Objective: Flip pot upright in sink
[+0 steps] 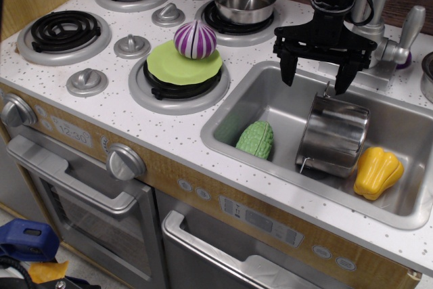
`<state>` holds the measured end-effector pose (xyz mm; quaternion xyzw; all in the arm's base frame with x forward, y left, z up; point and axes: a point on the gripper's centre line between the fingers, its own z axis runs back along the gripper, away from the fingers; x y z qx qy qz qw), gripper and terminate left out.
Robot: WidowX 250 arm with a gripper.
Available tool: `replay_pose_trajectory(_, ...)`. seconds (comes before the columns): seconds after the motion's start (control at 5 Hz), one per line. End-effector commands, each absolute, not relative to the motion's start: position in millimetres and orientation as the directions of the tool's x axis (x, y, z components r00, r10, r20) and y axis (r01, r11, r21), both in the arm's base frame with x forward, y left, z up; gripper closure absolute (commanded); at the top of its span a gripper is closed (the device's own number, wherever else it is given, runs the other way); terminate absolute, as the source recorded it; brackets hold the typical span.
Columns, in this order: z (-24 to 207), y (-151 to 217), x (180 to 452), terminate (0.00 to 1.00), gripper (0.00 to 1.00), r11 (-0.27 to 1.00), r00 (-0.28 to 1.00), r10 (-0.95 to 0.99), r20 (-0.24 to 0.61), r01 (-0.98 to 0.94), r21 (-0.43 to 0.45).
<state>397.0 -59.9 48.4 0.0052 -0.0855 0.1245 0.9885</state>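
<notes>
Toy kitchen, speckled white counter [135, 123], steel sink [223, 116] at right. The pot [335, 137] lay tilted on its side in the sink between green vegetable [256, 140] and yellow pepper [377, 172]. Gripper [316, 80] hung just above it, jaws apart, holding nothing. Step judged: approach; next needs descent onto the rim. Legible writing: "12:30" on the oven panel

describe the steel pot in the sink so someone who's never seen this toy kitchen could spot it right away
Find the grey sink basin at the right of the white speckled counter. Inside it, below the open black gripper, the shiny stainless-steel cylindrical pot is tipped over, with a bumpy green toy vegetable to its left and a yellow toy pepper to its right. It is the only metal item in the basin, with small wire loop handles.
</notes>
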Motion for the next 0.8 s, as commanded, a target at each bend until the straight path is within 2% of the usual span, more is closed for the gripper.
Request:
replay_pose_trajectory(0.0, 48.4, -59.9, 397.0, 0.00, 0.00, 0.969, 0.954, 0.245, 0.170, -0.247, -0.011)
replay_pose_trajectory(0.2, 51.2, -57.9, 396.2, 0.00, 0.00, 0.953, 0.938, 0.287, 0.193, -0.260, -0.154)
replay_pose_trajectory(0.4, 53.7, -58.7, 397.1, 0.00, 0.00, 0.929, 0.926, 0.320, 0.203, -0.265, -0.257)
replay_pose_trajectory(0.6, 49.4, -66.3, 397.4, 0.00, 0.00, 0.923, 0.903, 0.345, 0.255, -0.277, -0.269)
